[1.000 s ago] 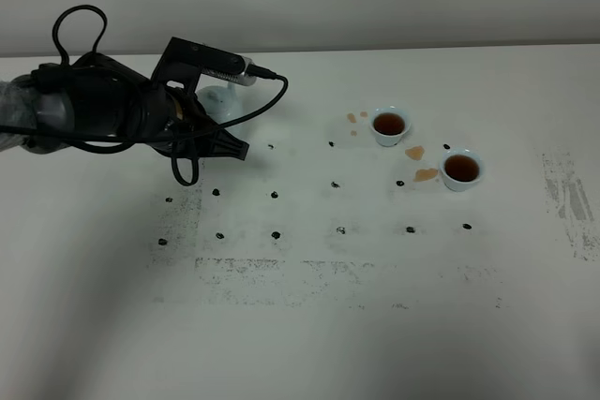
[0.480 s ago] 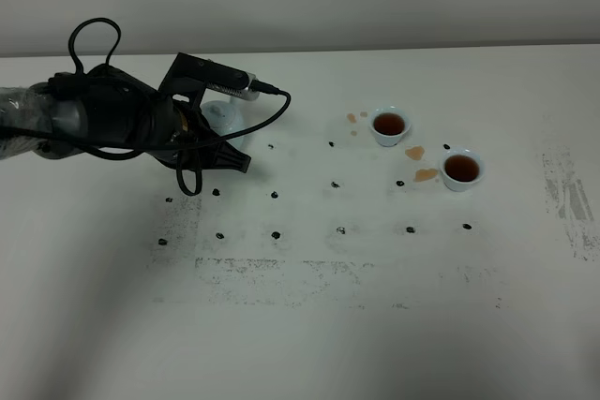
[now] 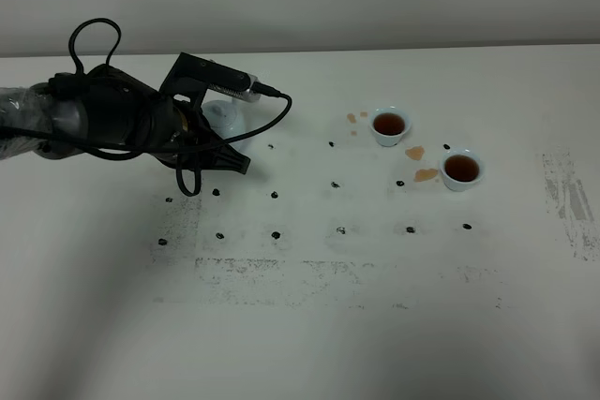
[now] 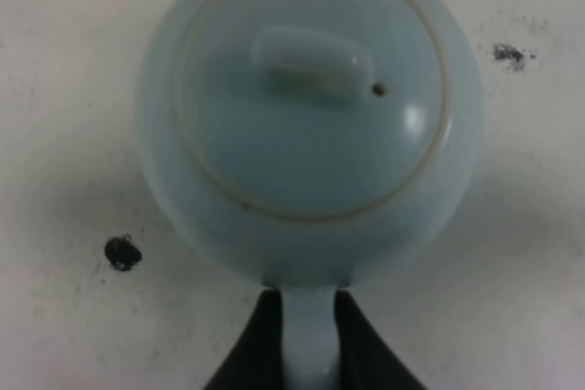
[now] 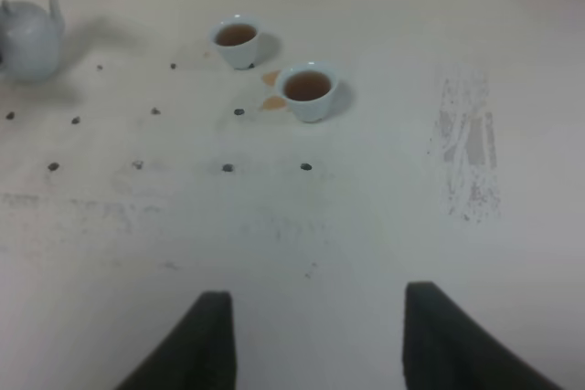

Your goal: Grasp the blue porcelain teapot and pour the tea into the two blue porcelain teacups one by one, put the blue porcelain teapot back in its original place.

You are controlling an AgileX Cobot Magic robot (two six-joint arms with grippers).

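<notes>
A: Widest item first: white table (image 3: 309,325), speckled with black dots and worn grey patches, filling the overhead view.

B: Next in size: left arm (image 3: 94,124), black, draped with looped cables, lying across the far left part of the table. Left gripper (image 4: 309,340) closed on the teapot's handle, dark fingers (image 4: 251,349) pressing it from both sides.

A: Then the teapot (image 4: 309,121), pale blue and glossy, upright on the table, lid seated, oblong knob on top with a small vent hole beside it. Mostly hidden behind the arm overhead, only a pale patch (image 3: 225,116) showing. Seen from the right wrist as a rounded body with spout raised (image 5: 32,38), at the far left, well apart from the cups.

B: Right gripper (image 5: 315,340): two dark fingers spread wide with nothing between, hanging over bare table. Not visible overhead.

A: Smaller still: two cups, both upright and filled with dark brown tea. Farther cup (image 3: 389,125) and nearer cup (image 3: 461,170), near one another but not touching, right of centre.

B: Smallest: tea spills (image 3: 420,164), orange-brown patches on the table between the cups, plus two smaller drops just left of the farther cup.
</notes>
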